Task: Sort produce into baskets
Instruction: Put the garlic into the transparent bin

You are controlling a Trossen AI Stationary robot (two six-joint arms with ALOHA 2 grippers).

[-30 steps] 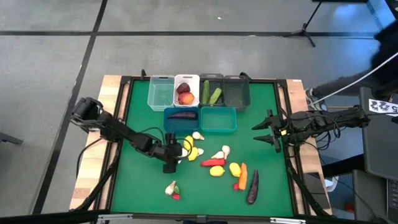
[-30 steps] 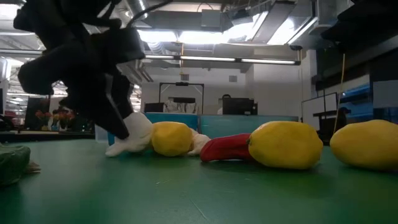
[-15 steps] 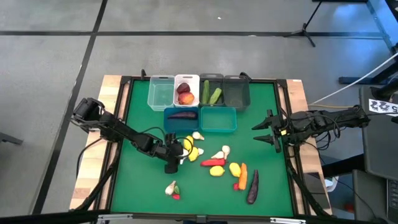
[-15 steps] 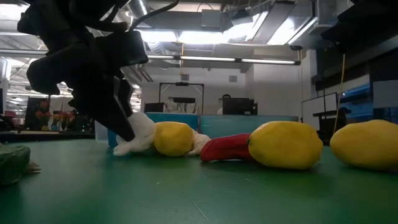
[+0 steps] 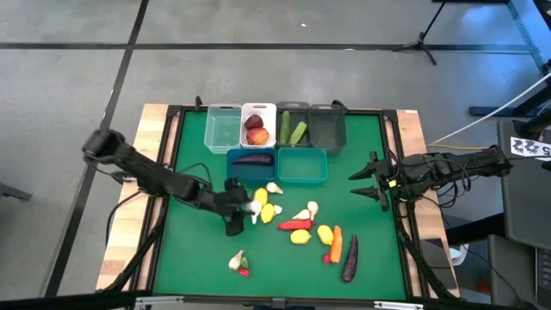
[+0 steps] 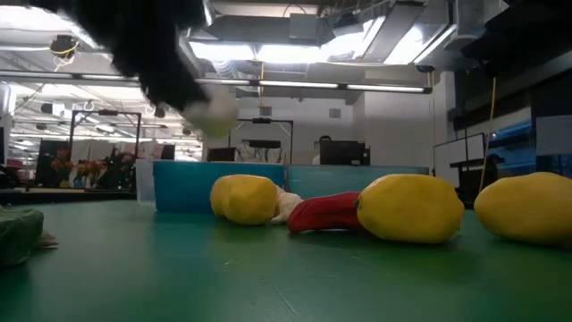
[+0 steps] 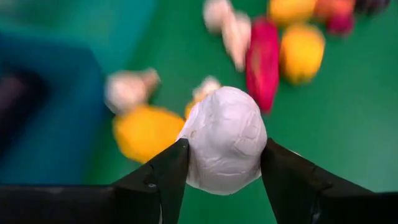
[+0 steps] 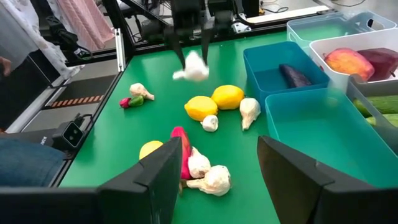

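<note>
From straight above, you see the whole green felt table (image 5: 185, 258) and both arms. Your low camera sits at tabletop level, very close to the smooth yellow toy lemons (image 6: 410, 207), facing the room behind. Your left wrist camera looks down past its dark fingers (image 7: 163, 177) at the same yellow, white and red toy pieces. Your right wrist camera looks across the table, sharing the rectangular blue plastic bin (image 8: 283, 71) with the overhead view (image 5: 252, 164)

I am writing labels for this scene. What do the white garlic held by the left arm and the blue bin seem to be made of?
The white garlic bulb between the left fingers looks like matte moulded plastic or foam: faint segment lines, no shine. The blue rectangular bin looks like glossy, slightly translucent hard plastic.
</note>
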